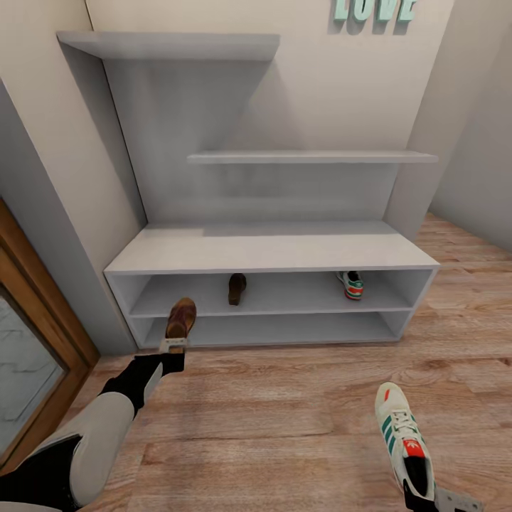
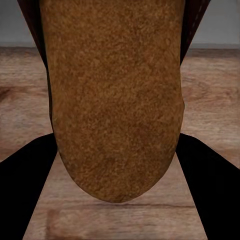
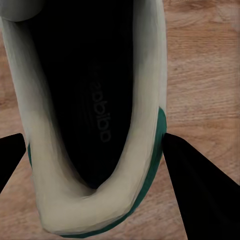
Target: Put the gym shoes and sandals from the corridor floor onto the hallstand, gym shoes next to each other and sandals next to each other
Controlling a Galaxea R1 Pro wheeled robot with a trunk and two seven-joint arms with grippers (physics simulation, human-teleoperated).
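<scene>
**Two shoes on the rack shelf, one in each tool**

The hallstand (image 1: 270, 252), a pale grey unit against the wall, has two open shelf slots under its flat top and two stepped wall shelves above. Its upper slot holds two things: one brown sandal (image 1: 237, 288) near the middle, and one white gym shoe with green stripes (image 1: 351, 284) toward the right end, well apart from it. The lower slot is empty.

At the left, the left tool (image 1: 175, 345) is closed on the second sandal (image 1: 180, 318), gripping it at the heel and holding it in front of the left end of the rack's slots. In the left wrist view its tan insole (image 2: 115, 100) sits between the two dark fingers (image 2: 25, 185), above the wood floor.

At the lower right, the right tool (image 1: 435, 498) is closed on the second gym shoe (image 1: 402, 434), gripping the heel end over the corridor floor (image 1: 284, 427). In the right wrist view the fingers (image 3: 200, 180) press the shoe's heel collar (image 3: 95, 200) from both sides.

In all: two sandals, two gym shoes.
</scene>
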